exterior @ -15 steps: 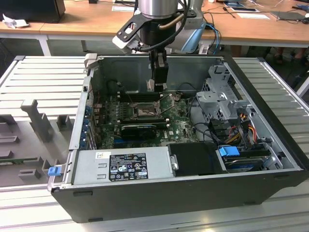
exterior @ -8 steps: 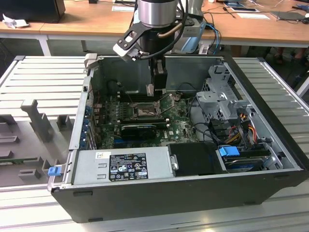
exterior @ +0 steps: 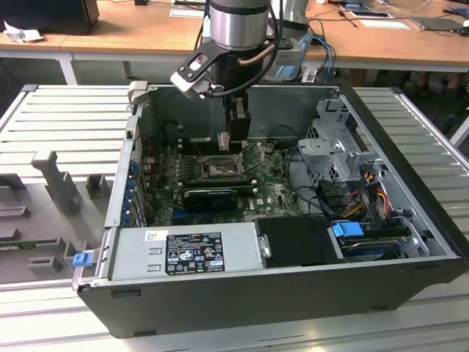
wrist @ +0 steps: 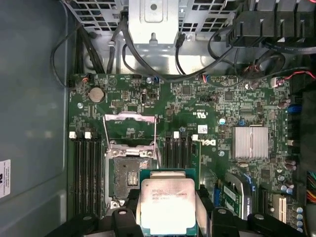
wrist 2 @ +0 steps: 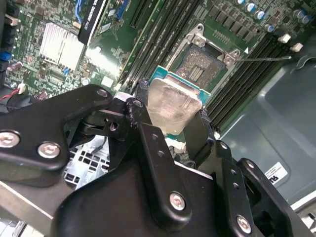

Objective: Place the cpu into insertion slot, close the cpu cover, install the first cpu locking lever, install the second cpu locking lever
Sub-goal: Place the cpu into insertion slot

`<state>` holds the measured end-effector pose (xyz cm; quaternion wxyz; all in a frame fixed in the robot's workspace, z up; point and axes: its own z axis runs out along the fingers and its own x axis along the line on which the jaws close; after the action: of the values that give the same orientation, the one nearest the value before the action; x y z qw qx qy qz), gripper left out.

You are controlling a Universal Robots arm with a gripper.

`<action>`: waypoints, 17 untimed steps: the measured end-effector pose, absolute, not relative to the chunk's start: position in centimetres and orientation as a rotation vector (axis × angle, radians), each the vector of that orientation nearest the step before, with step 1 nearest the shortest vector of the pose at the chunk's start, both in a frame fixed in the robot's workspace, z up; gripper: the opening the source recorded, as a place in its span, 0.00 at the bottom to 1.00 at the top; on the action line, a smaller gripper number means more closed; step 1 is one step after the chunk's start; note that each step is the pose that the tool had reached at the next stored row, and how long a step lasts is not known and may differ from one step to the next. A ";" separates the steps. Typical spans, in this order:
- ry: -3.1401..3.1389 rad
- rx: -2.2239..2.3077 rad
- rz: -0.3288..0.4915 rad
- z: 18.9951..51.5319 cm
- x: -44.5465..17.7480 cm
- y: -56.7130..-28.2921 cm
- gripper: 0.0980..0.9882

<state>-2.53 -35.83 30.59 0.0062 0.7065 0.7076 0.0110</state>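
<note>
Between its two black fingers [wrist: 206, 205] the gripper [wrist: 168, 210] is closed on the cpu [wrist: 168, 197], pinching two opposite edges, with the pale metal face up and flat. Just beside the chip, not touching it, lies the insertion slot [wrist: 129, 174], dark and not yet filled. At one end of the slot the cpu cover [wrist: 129, 117] stands swung open. In the exterior view all this sits over the far half of the green motherboard [exterior: 267, 194]. To place it well, the chip should probably stay level, its edges parallel to the socket frame, and go down straight without pressing, because the contacts look delicate.
</note>
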 end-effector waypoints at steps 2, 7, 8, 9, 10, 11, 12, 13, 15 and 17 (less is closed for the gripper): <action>2.215 2.212 0.033 30.4 -2.5 -35.8 0.48; 2.215 2.211 0.033 30.0 -2.5 -35.8 0.48; 2.215 2.212 0.033 29.8 -2.5 -35.8 0.48; 2.215 2.212 0.032 29.5 -2.5 -35.8 0.48; 2.217 2.213 0.029 29.1 -2.5 -35.8 0.48; 2.219 2.215 0.025 28.9 -2.6 -35.8 0.48; 2.219 2.216 0.024 28.8 -2.6 -35.8 0.48; 2.220 2.216 0.023 28.3 -2.6 -35.8 0.48; 2.220 2.216 0.023 27.9 -2.6 -35.7 0.48; 2.221 2.216 0.024 27.6 -2.6 -35.4 0.48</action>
<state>-2.56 -35.40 27.56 0.0020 0.7064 0.7078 0.0077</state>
